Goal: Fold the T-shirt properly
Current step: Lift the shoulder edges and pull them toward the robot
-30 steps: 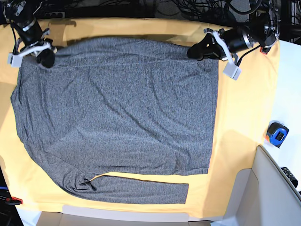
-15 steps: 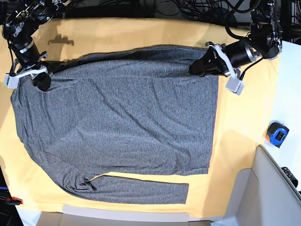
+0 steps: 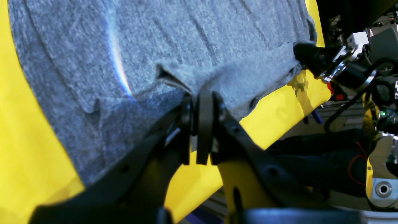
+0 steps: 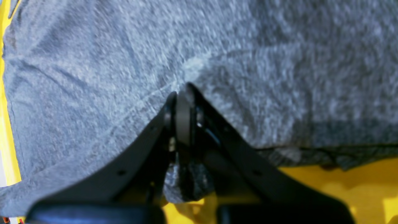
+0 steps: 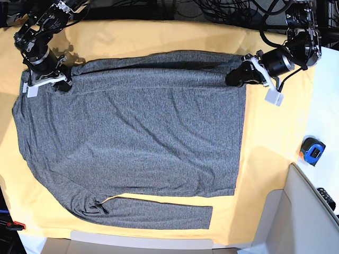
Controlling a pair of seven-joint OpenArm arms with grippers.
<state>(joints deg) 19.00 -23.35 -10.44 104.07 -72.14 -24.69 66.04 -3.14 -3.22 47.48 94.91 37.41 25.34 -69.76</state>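
While both grippers are pinching the far edge of the T-shirt (image 5: 132,143), the top strip is coming down with them, staying at the far side. The left gripper (image 5: 237,78) is clamping the hem corner on the base view's right; its jaws are pressed together on a bunched tuck of knit, clear in the left wrist view (image 3: 202,102). The right gripper (image 5: 61,82) is nipping the shoulder end on the base view's left, jaws likewise closed on fabric (image 4: 182,93).

To do this fold well, both arms should be travelling at matching height and pace, keeping the raised edge taut between them so it is laying down straight and parallel to the near hem, with no sag in the middle. Releasing should wait until the edge is resting flat.

The shirt is a heathered dark-grey knit, soft, with shallow diagonal wrinkles running across the body. It is lying spread over most of the cloth, one long sleeve stretched along the near edge. How many layers each jaw is catching is hard to tell, probably two. A blue tape measure (image 5: 312,150) is sitting well apart, off the cloth.
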